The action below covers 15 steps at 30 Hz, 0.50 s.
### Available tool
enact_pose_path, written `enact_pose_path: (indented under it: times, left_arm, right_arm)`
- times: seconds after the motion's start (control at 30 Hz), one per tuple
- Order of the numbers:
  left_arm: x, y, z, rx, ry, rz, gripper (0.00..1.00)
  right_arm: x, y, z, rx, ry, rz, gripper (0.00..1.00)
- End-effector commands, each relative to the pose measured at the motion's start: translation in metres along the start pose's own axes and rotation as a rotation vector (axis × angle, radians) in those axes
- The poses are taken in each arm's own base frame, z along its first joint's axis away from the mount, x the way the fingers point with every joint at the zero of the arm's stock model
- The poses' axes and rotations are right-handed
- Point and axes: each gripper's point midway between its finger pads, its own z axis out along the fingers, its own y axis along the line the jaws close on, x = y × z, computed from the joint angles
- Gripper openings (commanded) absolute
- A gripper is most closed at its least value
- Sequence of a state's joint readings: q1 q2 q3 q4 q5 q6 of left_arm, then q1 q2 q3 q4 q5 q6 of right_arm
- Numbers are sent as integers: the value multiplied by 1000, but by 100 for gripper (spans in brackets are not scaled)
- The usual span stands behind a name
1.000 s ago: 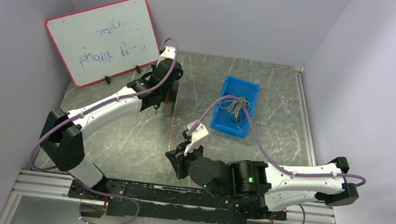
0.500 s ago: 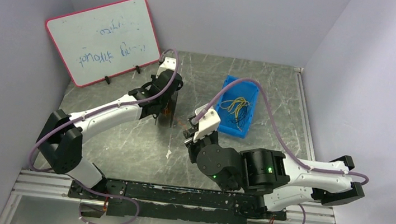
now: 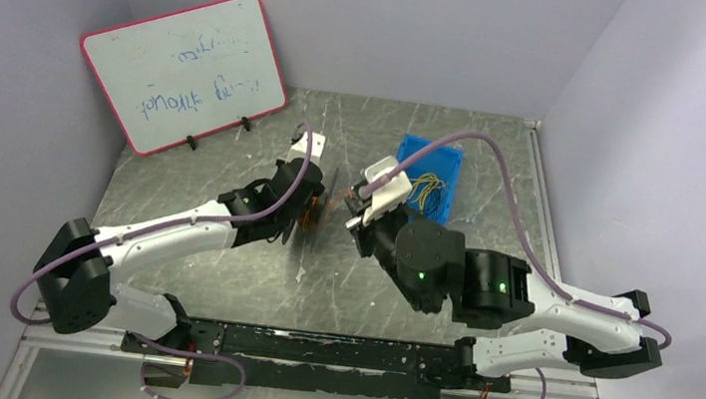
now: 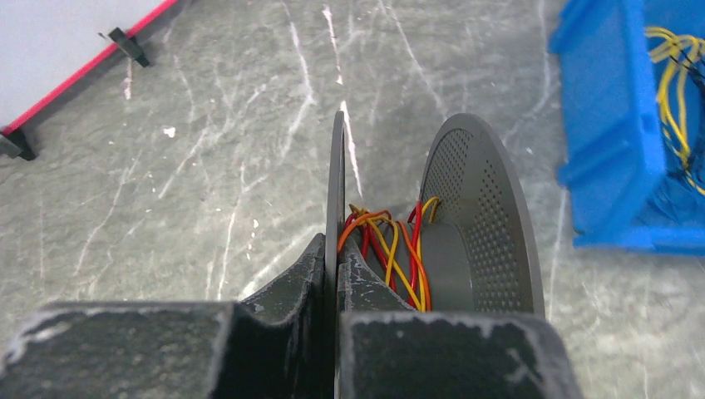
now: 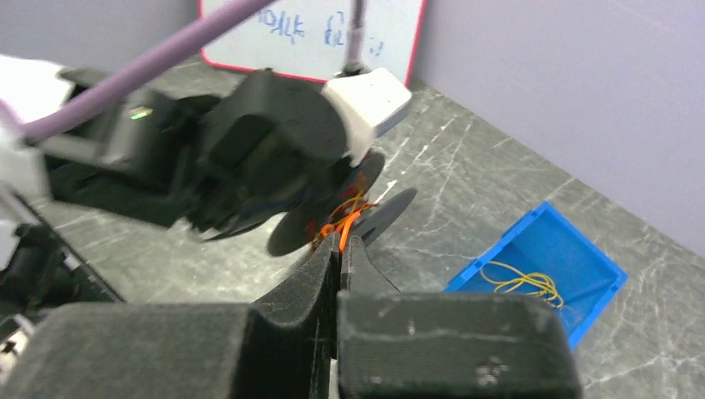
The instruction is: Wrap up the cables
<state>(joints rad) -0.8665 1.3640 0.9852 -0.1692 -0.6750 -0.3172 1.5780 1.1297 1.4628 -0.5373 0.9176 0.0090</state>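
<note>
My left gripper [image 4: 335,253] is shut on one disc of the dark grey two-disc spool [image 4: 482,216] and holds it above the table; it also shows in the top view [image 3: 320,206]. Orange-red and yellow cables [image 4: 391,249] are wound on its hub. My right gripper [image 5: 341,241] is shut on an orange cable [image 5: 345,223] that runs from the spool [image 5: 366,212], well above the left gripper. More yellow cables [image 3: 425,190] lie in the blue bin [image 3: 442,159].
A whiteboard with a red frame [image 3: 183,68] leans at the back left. The blue bin [image 5: 574,266] stands at the back middle, just right of the right wrist. Lilac hoses [image 3: 496,146] arch over both arms. Grey walls close in the sides.
The left gripper has carried the spool from the back towards the middle of the table. The right arm has swung up and back, its gripper now well above the spool.
</note>
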Motion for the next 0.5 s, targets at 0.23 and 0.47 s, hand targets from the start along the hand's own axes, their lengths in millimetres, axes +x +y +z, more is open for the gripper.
enact_pose_path:
  times: [0.23,0.47]
  left_arm:
    - [-5,-38,-63,256,-114,13,7]
    - [11,-37,-97,324,-115,4,7]
  right_arm:
    - [6,-39,65,-26,-21,1,0]
    - [25,-77,94,3,-9,78,0]
